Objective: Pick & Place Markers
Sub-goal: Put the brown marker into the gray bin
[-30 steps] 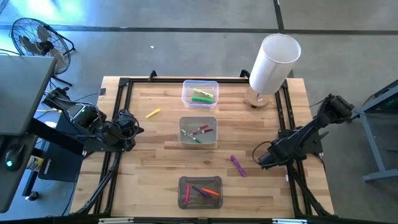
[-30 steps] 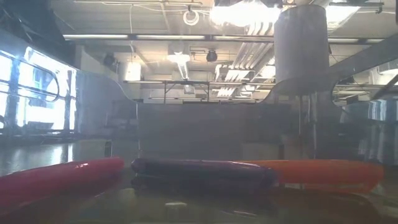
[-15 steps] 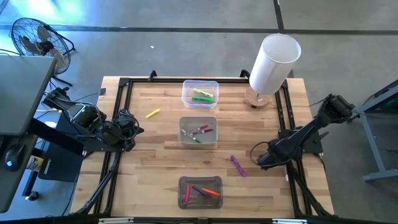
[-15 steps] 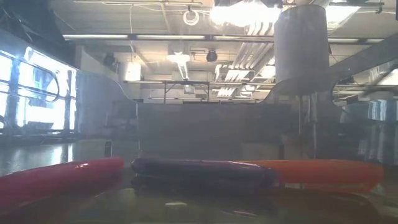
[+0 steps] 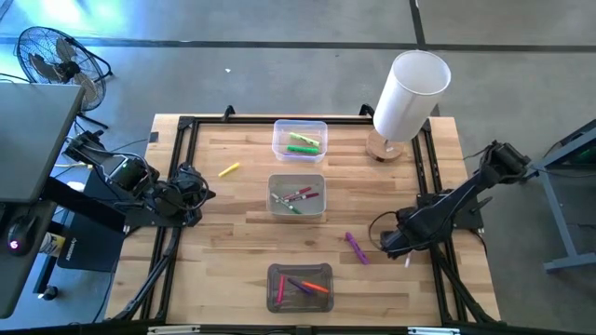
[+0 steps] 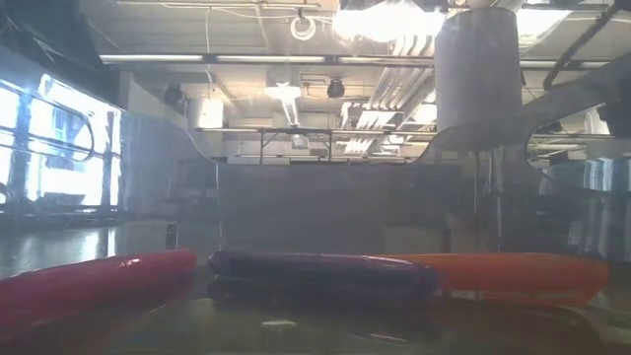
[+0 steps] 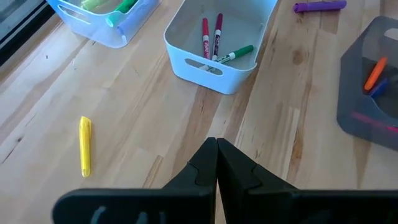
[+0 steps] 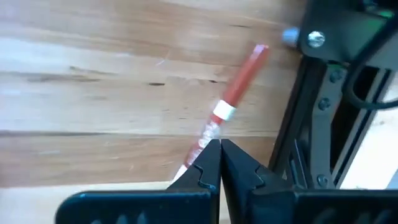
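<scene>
High view shows you the left gripper (image 5: 196, 197) closed at the table's left edge, a yellow marker (image 5: 229, 169) lying diagonally just beyond, a purple marker (image 5: 356, 247) lying diagonally beside the closed right gripper (image 5: 380, 245).

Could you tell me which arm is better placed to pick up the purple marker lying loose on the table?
The right: its pincer sits just beside the purple marker, while the left pincer waits across the table, nearer the yellow marker.
</scene>
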`<action>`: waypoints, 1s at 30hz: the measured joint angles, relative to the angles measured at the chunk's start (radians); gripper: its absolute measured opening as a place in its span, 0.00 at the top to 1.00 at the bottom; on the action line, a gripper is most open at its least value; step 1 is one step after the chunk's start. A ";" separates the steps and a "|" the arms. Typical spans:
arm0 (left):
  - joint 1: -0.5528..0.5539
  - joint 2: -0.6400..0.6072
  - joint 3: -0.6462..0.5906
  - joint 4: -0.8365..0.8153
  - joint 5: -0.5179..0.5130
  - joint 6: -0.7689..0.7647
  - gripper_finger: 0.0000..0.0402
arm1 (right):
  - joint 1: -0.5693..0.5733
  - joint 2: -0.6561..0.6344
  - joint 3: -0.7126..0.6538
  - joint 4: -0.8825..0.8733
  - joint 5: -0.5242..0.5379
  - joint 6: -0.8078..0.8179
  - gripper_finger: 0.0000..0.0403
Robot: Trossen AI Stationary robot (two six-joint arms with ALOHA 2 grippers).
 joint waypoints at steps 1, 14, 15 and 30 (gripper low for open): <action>0.000 0.000 0.000 0.000 -0.001 0.001 1.00 | 0.000 0.000 0.005 -0.006 0.001 0.019 1.00; 0.000 0.000 0.000 0.000 -0.002 0.001 1.00 | -0.004 0.000 -0.108 0.217 0.024 0.151 0.70; 0.000 0.000 0.000 0.000 -0.002 0.001 1.00 | -0.009 0.000 -0.112 0.232 0.035 0.151 0.67; 0.000 0.000 0.000 0.000 0.006 0.019 1.00 | -0.094 0.010 -0.227 0.469 0.072 0.095 0.67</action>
